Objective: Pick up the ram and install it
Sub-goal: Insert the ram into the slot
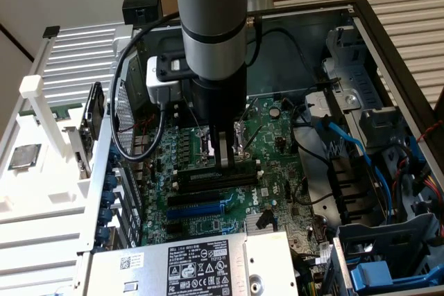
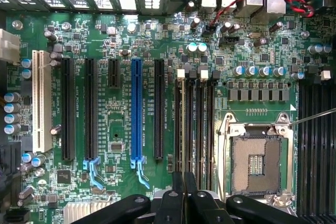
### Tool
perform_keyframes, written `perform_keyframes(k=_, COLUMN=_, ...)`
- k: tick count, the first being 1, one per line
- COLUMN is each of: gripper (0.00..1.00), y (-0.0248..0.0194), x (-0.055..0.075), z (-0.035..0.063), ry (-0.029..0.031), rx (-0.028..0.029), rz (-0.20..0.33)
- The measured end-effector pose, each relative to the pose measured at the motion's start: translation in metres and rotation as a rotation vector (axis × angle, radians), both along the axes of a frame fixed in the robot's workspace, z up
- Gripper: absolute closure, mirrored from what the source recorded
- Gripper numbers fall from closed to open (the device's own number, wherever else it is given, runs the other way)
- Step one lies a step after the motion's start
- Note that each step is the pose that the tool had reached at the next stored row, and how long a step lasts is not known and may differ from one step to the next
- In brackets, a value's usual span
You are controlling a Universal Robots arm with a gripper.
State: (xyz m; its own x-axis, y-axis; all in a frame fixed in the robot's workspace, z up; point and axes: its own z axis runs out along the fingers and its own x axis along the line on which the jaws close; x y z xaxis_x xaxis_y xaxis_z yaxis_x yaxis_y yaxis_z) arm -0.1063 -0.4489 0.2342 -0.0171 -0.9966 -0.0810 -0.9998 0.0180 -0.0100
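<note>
The ram (image 1: pixel 205 175) stands on its long edge in line with one of the black memory slots (image 1: pixel 215 186) on the green motherboard (image 1: pixel 277 136), at six o'clock from the processor socket (image 2: pixel 257 161) in the exterior view. I cannot tell whether it is fully seated.

It is likely light and stiff but thin and brittle, with chips on its faces and contacts on its lower edge that should not be touched. The safe hold is on the flat faces near the top edge, at mid-length, so it hangs level and does not twist. A tilted stick would probably bind in the slot.

The claw (image 1: pixel 225 161) comes straight down on it there, its fingers (image 2: pixel 176 198) drawn close together and pinching the ram at about the middle.

Farther out, a blue slot (image 1: pixel 198 207) lies at six o'clock from the ram, with a labelled metal box (image 1: pixel 194 268) beyond it. Blue cables (image 1: pixel 347 143) run at three o'clock, and a square silver chip (image 1: pixel 24 156) lies on the white surface (image 1: pixel 41 206) at nine o'clock, outside the case.
</note>
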Motion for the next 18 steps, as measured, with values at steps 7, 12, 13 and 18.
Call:
perform_keyframes(k=7, gripper=0.88, y=0.0000, x=0.0000, z=-0.0011, ry=0.0000, rx=-0.0001, rz=0.000)
perform_keyframes(k=12, gripper=0.88, y=0.0000, x=0.0000, z=-0.0014, ry=0.0000, rx=-0.0001, rz=0.000)
perform_keyframes(k=13, gripper=0.88, y=0.0000, x=0.0000, z=-0.0014, ry=0.0000, rx=-0.0001, rz=0.000)
perform_keyframes(k=18, gripper=0.88, y=-0.0001, x=0.0000, z=-0.0015, ry=0.0000, rx=0.0001, rz=0.000)
